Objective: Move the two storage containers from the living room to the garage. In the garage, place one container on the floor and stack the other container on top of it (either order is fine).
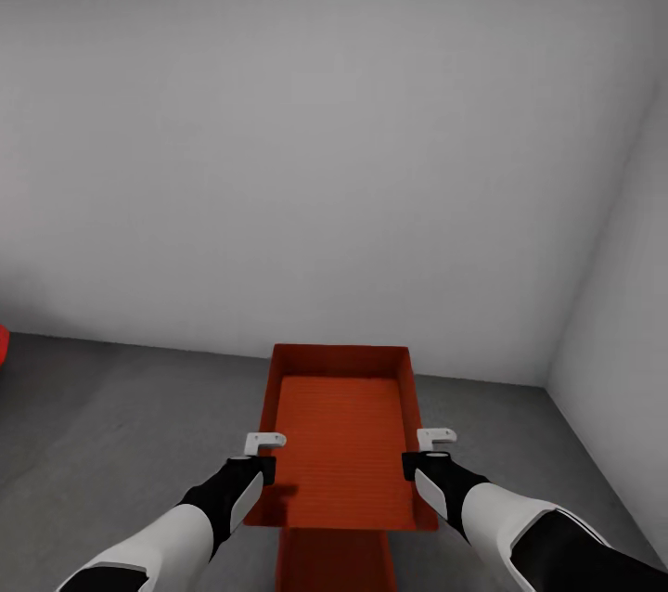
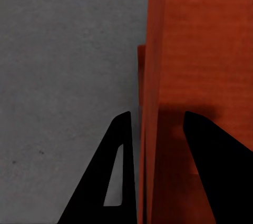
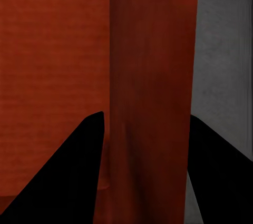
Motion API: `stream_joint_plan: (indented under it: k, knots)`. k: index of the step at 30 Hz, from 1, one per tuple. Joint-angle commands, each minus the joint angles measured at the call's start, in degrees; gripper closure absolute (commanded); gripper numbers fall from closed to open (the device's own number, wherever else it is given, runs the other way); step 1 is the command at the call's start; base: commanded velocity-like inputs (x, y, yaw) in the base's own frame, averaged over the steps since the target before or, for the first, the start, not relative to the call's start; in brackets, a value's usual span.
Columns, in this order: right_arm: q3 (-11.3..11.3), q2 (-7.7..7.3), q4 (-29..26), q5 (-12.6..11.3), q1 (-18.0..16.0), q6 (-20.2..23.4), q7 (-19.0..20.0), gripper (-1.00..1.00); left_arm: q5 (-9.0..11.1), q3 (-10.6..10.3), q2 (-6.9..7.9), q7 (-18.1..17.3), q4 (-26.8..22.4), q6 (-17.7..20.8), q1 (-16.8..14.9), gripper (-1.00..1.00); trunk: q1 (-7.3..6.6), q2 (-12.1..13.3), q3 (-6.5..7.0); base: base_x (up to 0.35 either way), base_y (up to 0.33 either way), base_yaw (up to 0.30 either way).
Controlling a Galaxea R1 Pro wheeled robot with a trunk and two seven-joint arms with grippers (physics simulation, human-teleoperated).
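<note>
One orange-red storage container hangs level in front of me, above the dark grey garage floor. My left gripper is shut on its left side wall, one finger inside and one outside. On the opposite wall my right gripper is shut the same way. Beneath the held bin, at the near edge of the head view, part of the second storage container shows lower down; a sliver of it also shows past the held wall in the left wrist view.
A pale grey wall stands close ahead and another wall closes in on the right, meeting in a corner. A small red shape shows at the far left edge. Bare floor stretches to the left.
</note>
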Motion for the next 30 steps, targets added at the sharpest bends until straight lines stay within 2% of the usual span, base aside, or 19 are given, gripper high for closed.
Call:
stream_joint_plan:
  k: [1, 14, 30]
  knots:
    - [5.08, 0.46, -0.14, 0.6, 0.0, -2.37, -3.0, 1.0, -0.42, 0.91, -0.07, 0.43, 0.08, 0.46, 0.01, 1.0, 0.02, -0.04, -0.02, 0.0, 0.0, -0.117]
    - [5.03, 0.46, -0.13, 0.6, -0.02, -2.37, -3.0, 1.0, -0.43, 0.92, -0.14, 0.43, 0.08, 0.46, 0.01, 1.0, 0.02, -0.04, -0.02, 0.0, 0.0, -0.015]
    - [5.02, 0.46, -0.13, 0.52, 0.0, -2.37, -3.0, 1.0, -0.43, 0.91, -0.15, 0.43, 0.07, 0.46, 0.01, 1.0, 0.02, -0.04, -0.02, 0.0, 0.0, -0.072]
